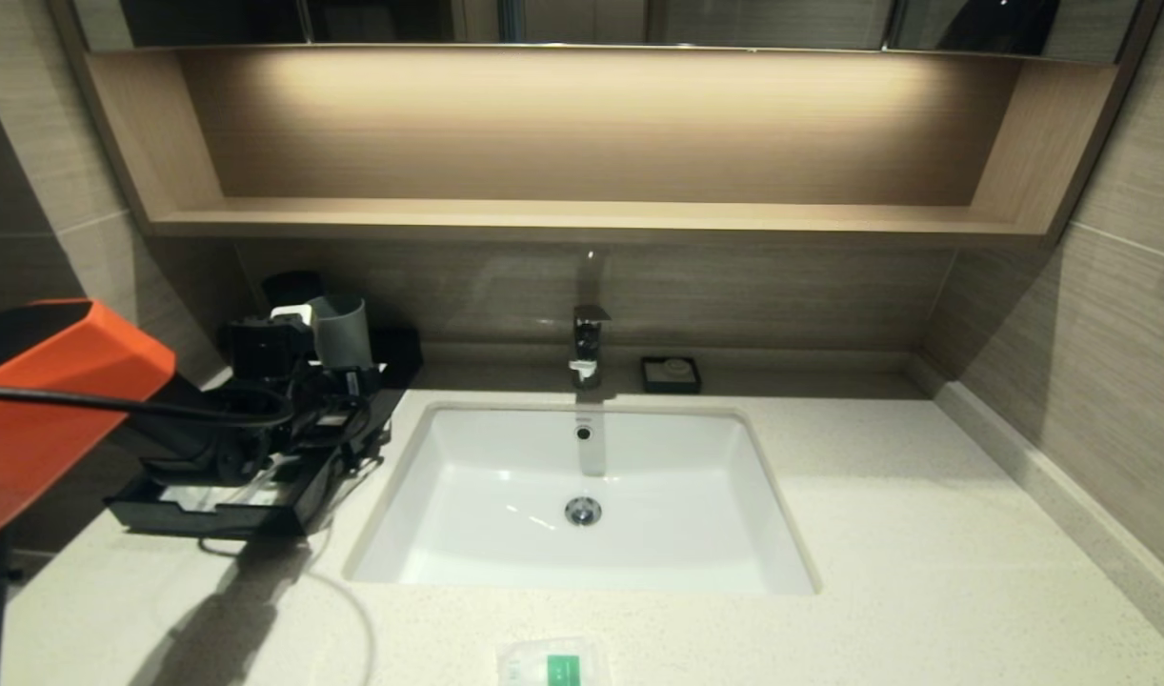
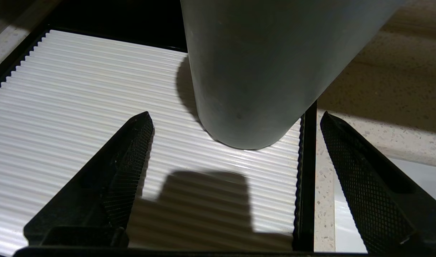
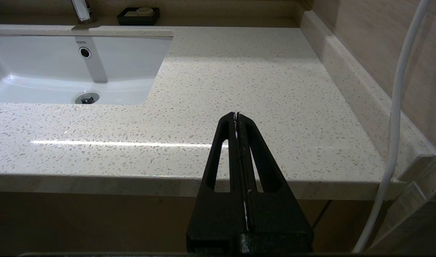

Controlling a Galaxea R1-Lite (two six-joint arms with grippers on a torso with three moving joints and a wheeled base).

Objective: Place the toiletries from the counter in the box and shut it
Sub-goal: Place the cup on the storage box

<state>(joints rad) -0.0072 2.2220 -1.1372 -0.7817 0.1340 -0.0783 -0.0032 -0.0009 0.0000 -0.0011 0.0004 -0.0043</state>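
Black box [image 1: 210,510], drawer out; left gripper [image 2: 236,178] spread wide, empty, over ribbed top beside grey cup [image 2: 260,71]. Small packet [image 1: 553,664] on counter [image 1: 877,534] needs fetching. Right gripper [image 3: 238,123] clenched, parked.

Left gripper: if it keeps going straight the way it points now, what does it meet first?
Most likely the tall grey cylindrical cup, standing on the black box's ribbed white top panel just beyond the left gripper. Its open jaws straddle the cup's base, though depth is hard to judge.
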